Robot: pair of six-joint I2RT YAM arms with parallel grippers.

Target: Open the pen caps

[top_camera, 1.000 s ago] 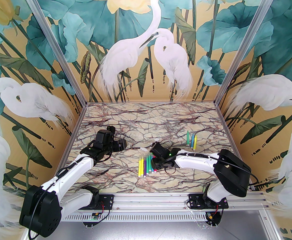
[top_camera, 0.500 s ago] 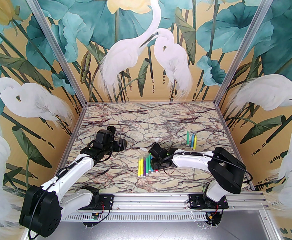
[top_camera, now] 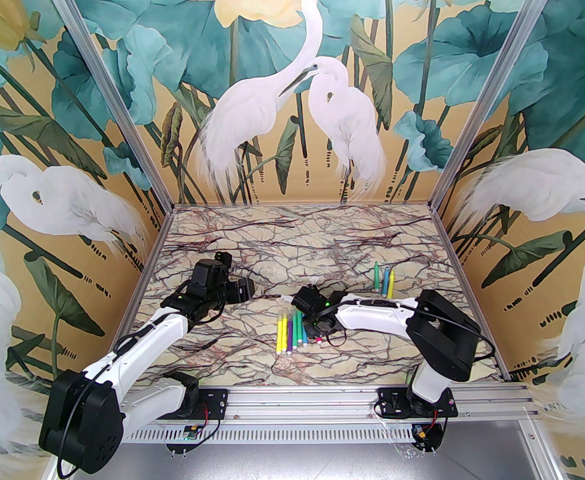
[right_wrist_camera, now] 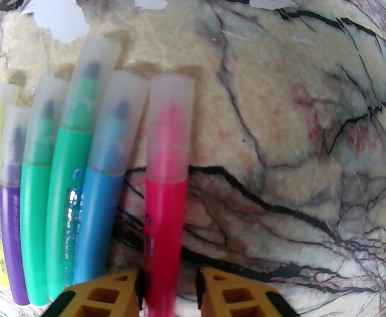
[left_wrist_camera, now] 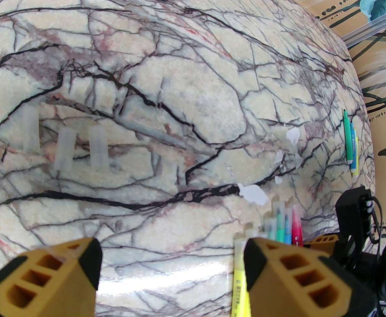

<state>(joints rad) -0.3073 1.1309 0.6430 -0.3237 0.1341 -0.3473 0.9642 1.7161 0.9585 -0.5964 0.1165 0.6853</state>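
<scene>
The right hand (right_wrist_camera: pixel 168 276) has been brought leftward to the row of pens (top_camera: pixel 292 328), its fingers (right_wrist_camera: pixel 107 296) narrowly apart astride the capped pink pen (right_wrist_camera: pixel 165 210) at the row's right end; a firm clamp would be needed next, before its cap (right_wrist_camera: pixel 170 124) is pulled by the wide-spread left hand (left_wrist_camera: pixel 170 253).

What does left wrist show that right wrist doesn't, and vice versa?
Left wrist: three loose caps lying side by side, three pens set apart at the far right, and the left gripper open, holding nothing. Right wrist: the right gripper straddling the pink pen, with a gap on one side, and ink tips visible inside the fitted caps. Both: the row of capped pens and the white scuffed patches beyond it.
</scene>
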